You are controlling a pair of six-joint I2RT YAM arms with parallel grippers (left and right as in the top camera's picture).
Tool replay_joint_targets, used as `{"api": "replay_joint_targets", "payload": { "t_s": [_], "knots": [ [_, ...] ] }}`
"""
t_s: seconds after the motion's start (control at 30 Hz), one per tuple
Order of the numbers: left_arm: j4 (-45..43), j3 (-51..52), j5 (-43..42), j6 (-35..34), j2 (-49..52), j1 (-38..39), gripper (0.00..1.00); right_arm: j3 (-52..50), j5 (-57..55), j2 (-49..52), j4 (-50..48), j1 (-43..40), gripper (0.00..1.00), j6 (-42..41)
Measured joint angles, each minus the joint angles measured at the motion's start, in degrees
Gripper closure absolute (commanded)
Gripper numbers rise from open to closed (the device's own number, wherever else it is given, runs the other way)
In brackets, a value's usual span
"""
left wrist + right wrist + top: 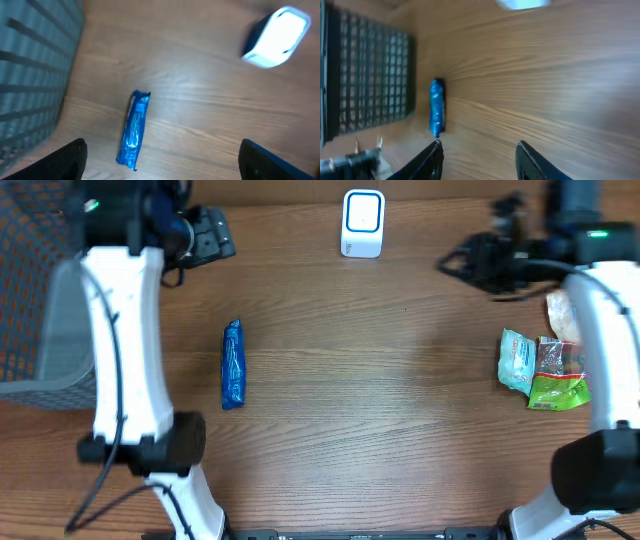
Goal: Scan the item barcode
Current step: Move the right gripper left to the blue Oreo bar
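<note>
A blue foil packet (232, 363) lies flat on the wooden table, left of centre, also in the left wrist view (134, 129) and the right wrist view (437, 107). The white barcode scanner (362, 223) stands at the table's back middle, with its bright face in the left wrist view (277, 37). My left gripper (212, 236) hangs open at the back left, above and apart from the packet, its fingers wide with nothing between them (162, 152). At the back right my right gripper (458, 264) is open and empty (479, 152), pointing left across the table.
A grey mesh basket (30, 290) sits at the table's left edge, its grid wall visible from both wrists (30, 75) (370, 75). Several snack packets (542, 367) lie in a pile at the right, beside the right arm.
</note>
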State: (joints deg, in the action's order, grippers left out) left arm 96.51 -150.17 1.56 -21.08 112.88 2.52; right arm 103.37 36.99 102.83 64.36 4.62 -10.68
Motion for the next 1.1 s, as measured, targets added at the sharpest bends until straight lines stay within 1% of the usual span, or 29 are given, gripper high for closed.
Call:
{"api": "replay_joint_targets", "payload": {
  "t_s": [0.07, 0.13, 0.27, 0.37, 0.43, 0.53, 0.6, 0.63, 0.73, 0.87, 0.93, 1.1],
  "knots": [
    [0.02, -0.72, -0.02, 0.0, -3.37, 0.0, 0.16, 0.0, -2.64, 0.57, -2.99, 5.97, 0.43, -3.39],
    [0.02, -0.96, -0.22, 0.0, -5.68, 0.0, 0.18, -0.07, -5.11, 1.27, -5.16, 10.38, 0.41, -6.36],
    [0.11, 0.63, -1.9, -0.02, -7.58, 0.0, 0.24, -0.22, -7.32, 2.62, -8.07, 14.64, 0.4, -10.16],
    [0.09, 6.16, -4.11, -0.04, -7.61, 0.0, 0.27, -0.31, -8.04, 3.72, -8.24, 15.26, 0.4, -11.65],
    [0.2, 10.08, -4.57, -0.11, -7.1, -0.02, 0.26, -0.31, -7.63, 4.92, -9.38, 15.56, 0.4, -12.2],
    [0.2, 12.59, -4.48, -0.79, -6.12, -0.42, 0.21, -0.31, -6.75, 7.54, -12.41, 17.07, 0.4, -13.14],
    [0.2, 12.94, -4.37, -1.29, -6.03, -1.09, 0.17, -0.33, -6.34, 9.92, -14.58, 19.43, 0.4, -13.9],
    [0.15, 12.94, -4.35, -1.33, -6.05, -1.57, 0.14, -0.33, -6.29, 11.28, -15.76, 20.92, 0.4, -14.34],
    [0.17, 12.94, -4.09, -1.51, -6.27, -3.85, 0.08, -0.37, -6.69, 15.65, -19.8, 26.71, 0.39, -15.69],
    [0.17, 12.94, -3.41, -1.51, -6.27, -6.51, 0.06, -0.44, -10.82, 19.8, -24.13, 33.99, 0.39, -18.38],
    [0.17, 12.94, -2.8, -1.49, -6.27, -7.39, 0.02, -0.44, -13.81, 21.46, -26.12, 37.53, 0.38, -19.89],
    [0.2, 12.94, -1.88, -1.49, -6.27, -7.8, 0.01, -0.52, -21.29, 24.94, -32.09, 44.5, 0.38, -22.23]
  ]
}}
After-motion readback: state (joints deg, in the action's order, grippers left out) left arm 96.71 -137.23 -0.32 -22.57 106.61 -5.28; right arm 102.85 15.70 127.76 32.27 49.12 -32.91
